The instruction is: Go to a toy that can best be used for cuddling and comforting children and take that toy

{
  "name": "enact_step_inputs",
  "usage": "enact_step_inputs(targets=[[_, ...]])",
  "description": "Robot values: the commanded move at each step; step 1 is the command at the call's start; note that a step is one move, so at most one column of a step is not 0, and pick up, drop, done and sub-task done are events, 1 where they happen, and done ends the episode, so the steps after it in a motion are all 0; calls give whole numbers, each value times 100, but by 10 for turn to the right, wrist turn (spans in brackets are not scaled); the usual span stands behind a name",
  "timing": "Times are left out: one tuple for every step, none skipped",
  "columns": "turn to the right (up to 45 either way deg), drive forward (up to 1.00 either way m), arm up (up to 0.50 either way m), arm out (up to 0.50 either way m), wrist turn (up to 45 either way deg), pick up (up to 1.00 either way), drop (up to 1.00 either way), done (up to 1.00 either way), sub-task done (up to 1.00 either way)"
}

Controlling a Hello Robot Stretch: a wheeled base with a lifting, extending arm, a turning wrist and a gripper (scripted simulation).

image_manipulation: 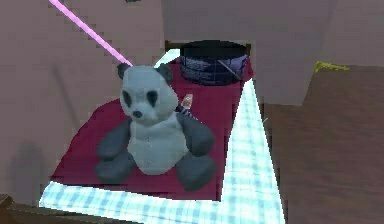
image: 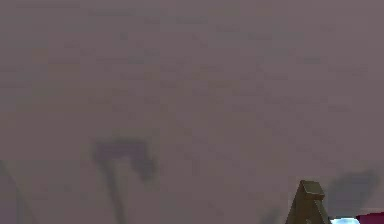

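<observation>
A grey-and-white plush panda toy [image_manipulation: 152, 125] is seen seated upright a little left of the middle of the arm side view. It rests on the dark red cover of what is taken to be a bed [image_manipulation: 80, 140], whose pale checked edge runs along the lower and right sides of the cover. The toy is judged to be the cuddly thing that the task asks for. It is expected to be light, soft and yielding, and neither slippery nor fragile. Under pressure the stuffing would be squeezed rather than resist, so a narrow part is to be preferred over the round belly. A hold is best taken on an arm, an ear or the neck between head and body, where the fabric can be gathered. The dark arm on the side toward the frame's middle is presented most freely. A small pale thing [image_manipulation: 186, 102] lies just beside the toy's shoulder and is to be avoided in the approach. A dark round container [image_manipulation: 212, 60] stands behind at the upper middle, apart from the toy. In the forward view a plain wall [image: 180, 80] is faced, with an olive-brown pointed thing [image: 308, 203] at the lower right. The state of the end effector cannot be told from these pictures.
</observation>
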Motion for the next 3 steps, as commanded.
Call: enact_step_inputs(targets=[[0,0,50,0,0,0,0,0,0],[0,0,38,0,0,0,0,0,0],[0,0,0,18,0,0,0,0,0]])
